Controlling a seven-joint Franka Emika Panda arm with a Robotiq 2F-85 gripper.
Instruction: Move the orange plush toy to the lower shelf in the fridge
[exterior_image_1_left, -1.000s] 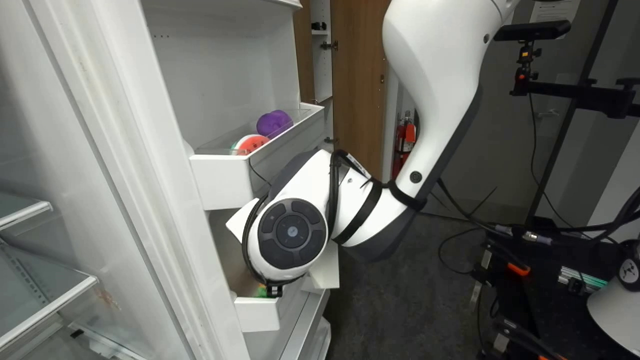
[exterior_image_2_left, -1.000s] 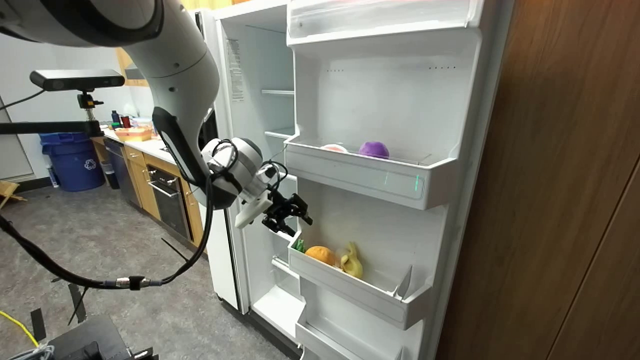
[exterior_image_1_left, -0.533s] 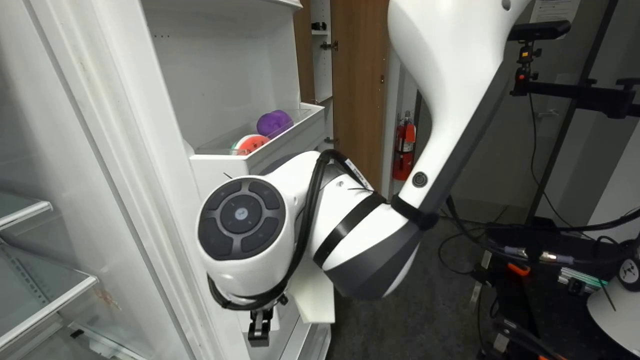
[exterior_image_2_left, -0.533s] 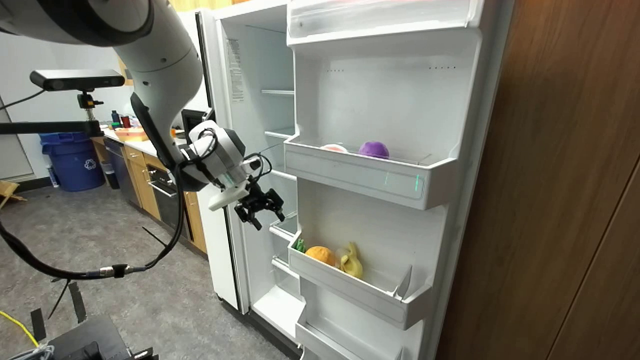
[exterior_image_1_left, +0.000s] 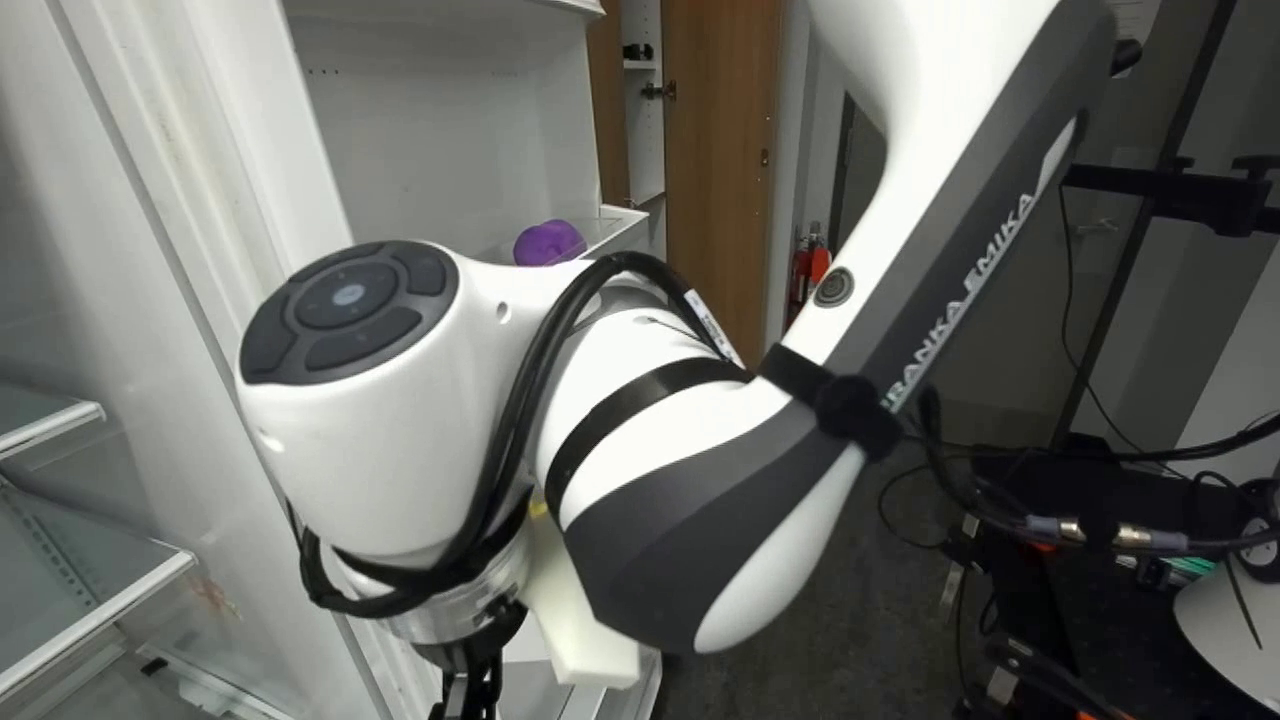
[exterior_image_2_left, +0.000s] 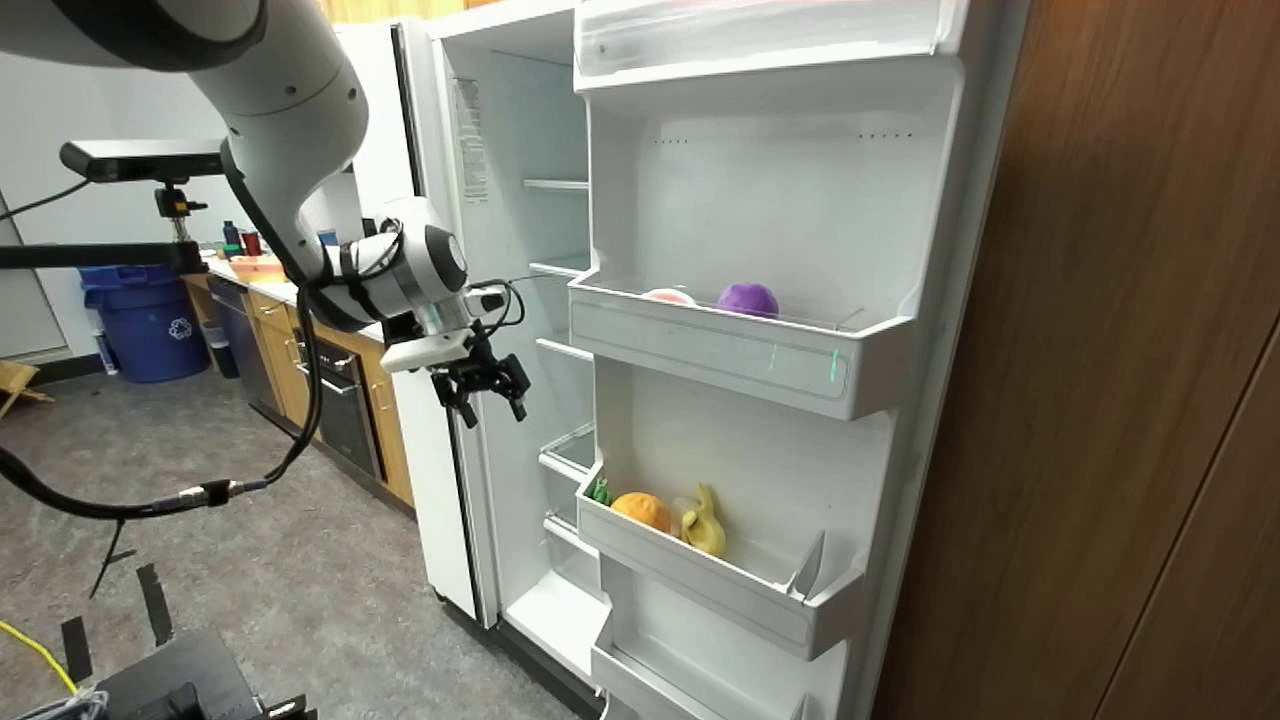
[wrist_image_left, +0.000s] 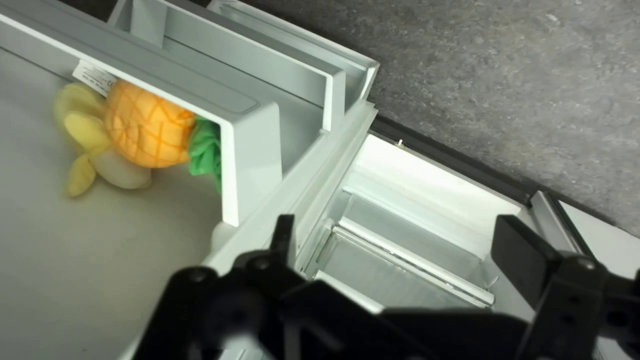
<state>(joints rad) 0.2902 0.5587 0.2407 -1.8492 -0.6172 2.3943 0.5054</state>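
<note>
The orange plush toy (exterior_image_2_left: 641, 511) with its green leafy part lies in the lower shelf (exterior_image_2_left: 715, 582), a white door bin of the fridge (exterior_image_2_left: 770, 210). In the wrist view the toy (wrist_image_left: 150, 125) rests near the end wall of the lower shelf (wrist_image_left: 252, 160), its leaves against that wall. My gripper (exterior_image_2_left: 494, 412) is open and empty, apart from the bin and in front of the fridge's opening. In the wrist view the gripper's fingers (wrist_image_left: 397, 232) are wide apart with fridge shelves behind. In an exterior view the arm hides the toy, and the gripper (exterior_image_1_left: 468, 695) is cut by the lower edge.
A pale yellow plush (exterior_image_2_left: 703, 525) lies beside the toy in the same bin. The bin above holds a purple plush (exterior_image_2_left: 748, 299) and a red-white plush (exterior_image_2_left: 668, 296). Another door bin (exterior_image_2_left: 650, 680) is below. Glass shelves (wrist_image_left: 415, 250) are inside the fridge.
My open gripper has moved away from the door bin, leftward and slightly up in an exterior view, with fingers turning more downward. The orange toy has stayed in the bin.
</note>
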